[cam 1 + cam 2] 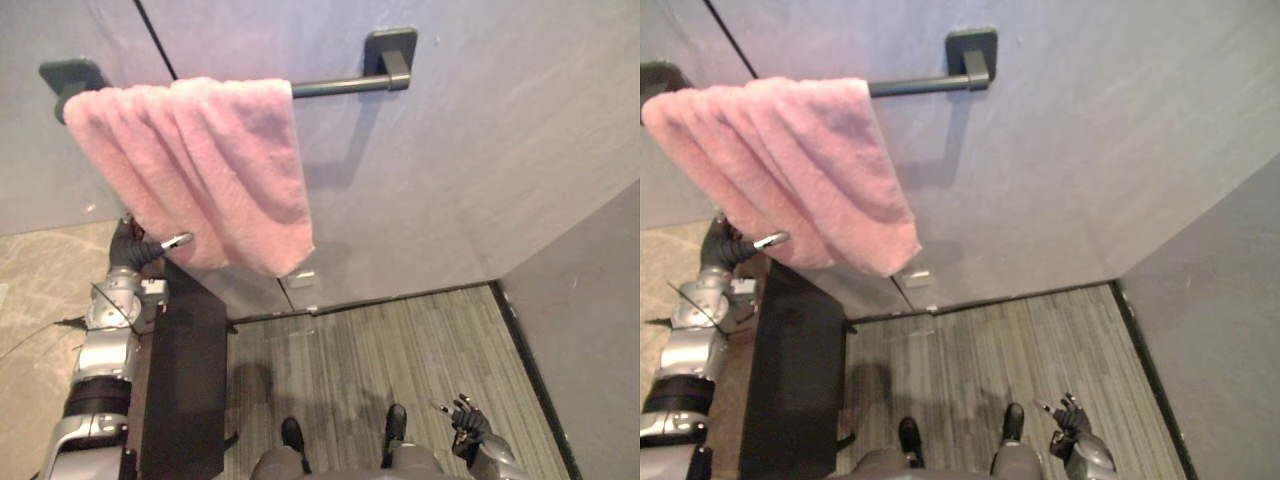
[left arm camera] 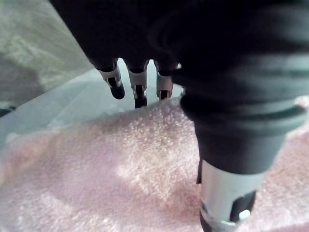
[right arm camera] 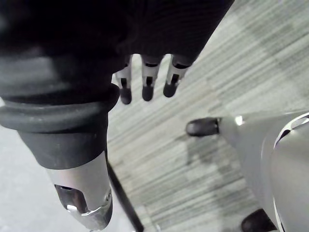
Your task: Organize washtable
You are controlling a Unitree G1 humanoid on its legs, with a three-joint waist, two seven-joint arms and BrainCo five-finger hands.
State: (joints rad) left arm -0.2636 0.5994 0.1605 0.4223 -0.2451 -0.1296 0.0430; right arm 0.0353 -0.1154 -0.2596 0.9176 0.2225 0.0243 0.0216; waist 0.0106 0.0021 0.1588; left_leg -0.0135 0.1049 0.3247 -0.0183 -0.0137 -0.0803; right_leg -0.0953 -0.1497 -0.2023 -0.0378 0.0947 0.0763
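A pink towel [image 1: 210, 160] hangs bunched over the left part of a dark wall bar [image 1: 340, 86]. My left hand [image 1: 132, 248] is raised to the towel's lower left edge, its thumb sticking out toward the cloth. In the left wrist view its fingers [image 2: 137, 89] are straight just above the fluffy pink towel [image 2: 120, 179] and hold nothing. My right hand [image 1: 468, 425] hangs low at the bottom right over the floor. Its fingers [image 3: 147, 87] are relaxed and empty.
A dark cabinet side [image 1: 185, 370] runs down beside my left arm, with a beige stone top [image 1: 30, 290] to its left. The grey wall [image 1: 480, 150] carries the bar. Grey striped floor [image 1: 380, 350] lies below, with a second wall [image 1: 600, 320] on the right.
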